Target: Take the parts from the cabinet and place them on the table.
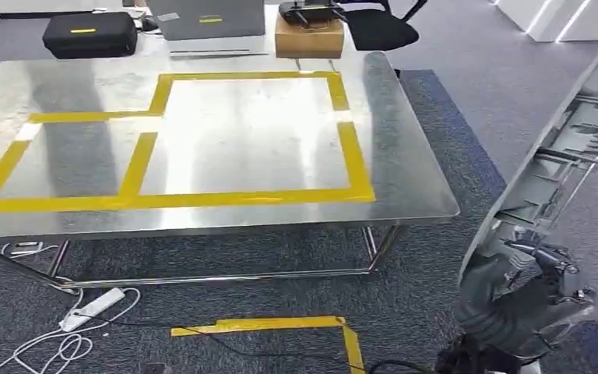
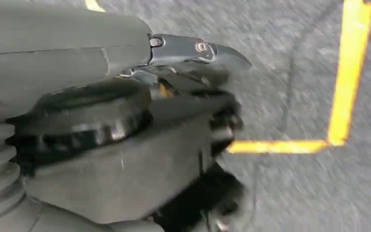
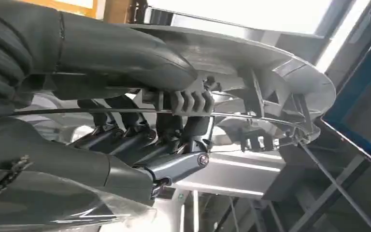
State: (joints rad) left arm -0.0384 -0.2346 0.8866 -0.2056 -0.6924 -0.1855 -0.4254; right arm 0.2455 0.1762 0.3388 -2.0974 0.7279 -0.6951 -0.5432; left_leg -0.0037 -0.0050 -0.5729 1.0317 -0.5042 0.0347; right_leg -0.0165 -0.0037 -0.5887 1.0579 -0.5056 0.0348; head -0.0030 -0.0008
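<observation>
A long grey ribbed plastic part point(image 1: 568, 148) stands slanted at the right edge of the head view, to the right of the steel table point(image 1: 405, 156). My right hand point(image 1: 525, 300) grips its lower end, low and beside the table's near right corner. In the right wrist view the thumb and dark fingers of my right hand point(image 3: 140, 140) close around the part's rim point(image 3: 280, 82). My left hand point(image 2: 125, 135) hangs over the carpet with nothing in it, one dark finger stretched out; the picture is blurred.
Yellow tape marks rectangles on the table top point(image 1: 241, 199). At the far edge stand a black case point(image 1: 89, 33), a grey laptop point(image 1: 210, 19) and a cardboard box point(image 1: 309, 35). A power strip point(image 1: 93, 308) with cables and yellow floor tape point(image 1: 280, 325) lie on the carpet.
</observation>
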